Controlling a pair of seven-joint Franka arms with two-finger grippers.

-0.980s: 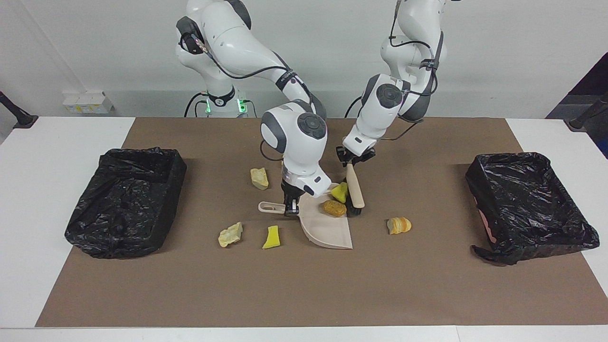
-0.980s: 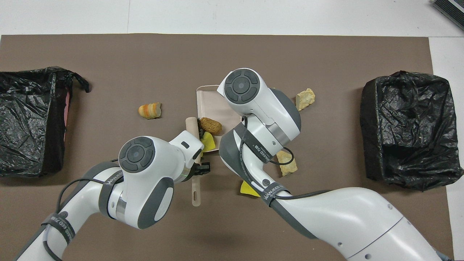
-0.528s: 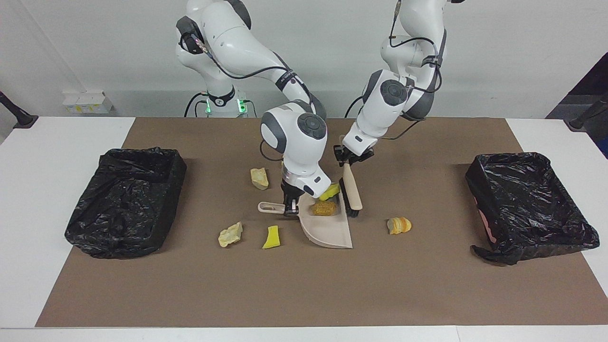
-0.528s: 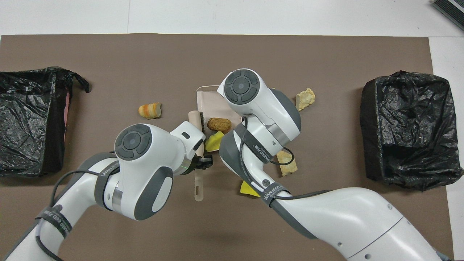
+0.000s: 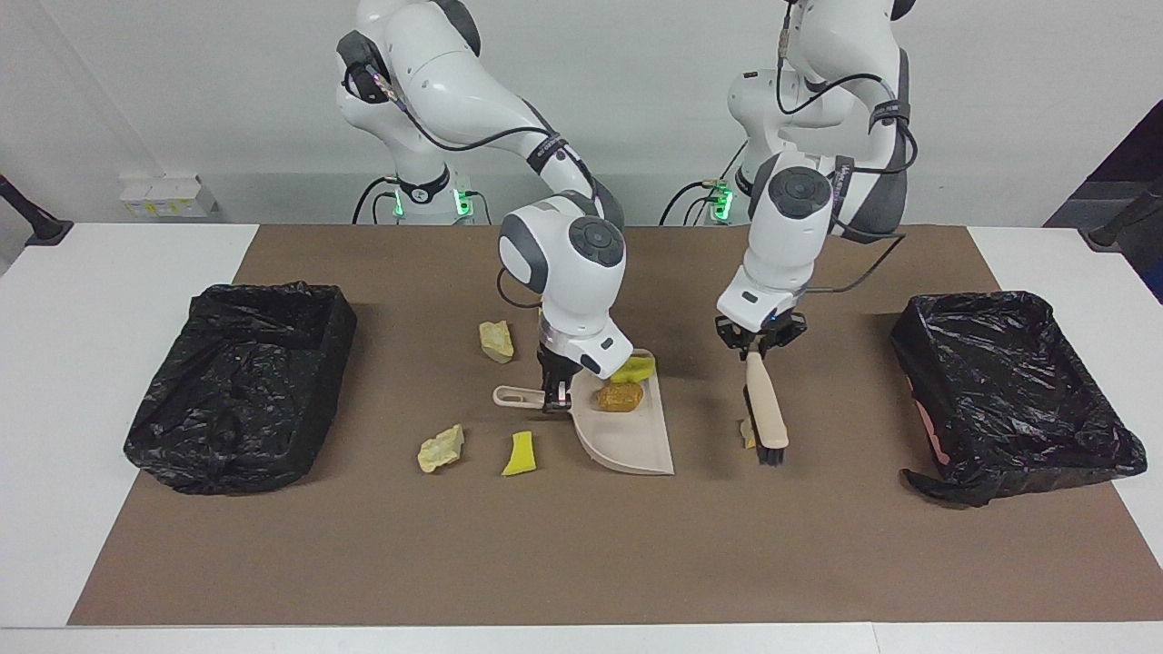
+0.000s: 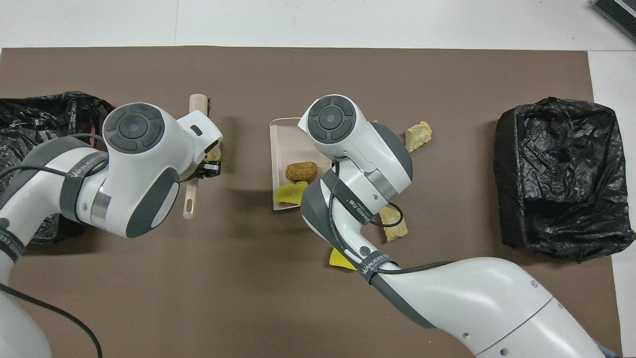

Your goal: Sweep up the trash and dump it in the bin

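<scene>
We see the right gripper point(image 5: 556, 392) jaws clamping the dustpan point(image 5: 627, 436) handle mid-frame (two scraps point(image 5: 621, 396) inside), left gripper point(image 5: 757, 343) jaws gripping the brush point(image 5: 766, 411) right of it.

A robotics lab, plainly: two white Franka arms point(image 5: 563, 263) stand bolted at the edge of a white table point(image 5: 91, 272), cables trailing, green status lights glowing at their bases. A brown paper mat point(image 5: 545, 545) marks the work area, bare white wall point(image 5: 182, 91) at the back, camera stand feet point(image 5: 32, 218) at the table's corners.
</scene>
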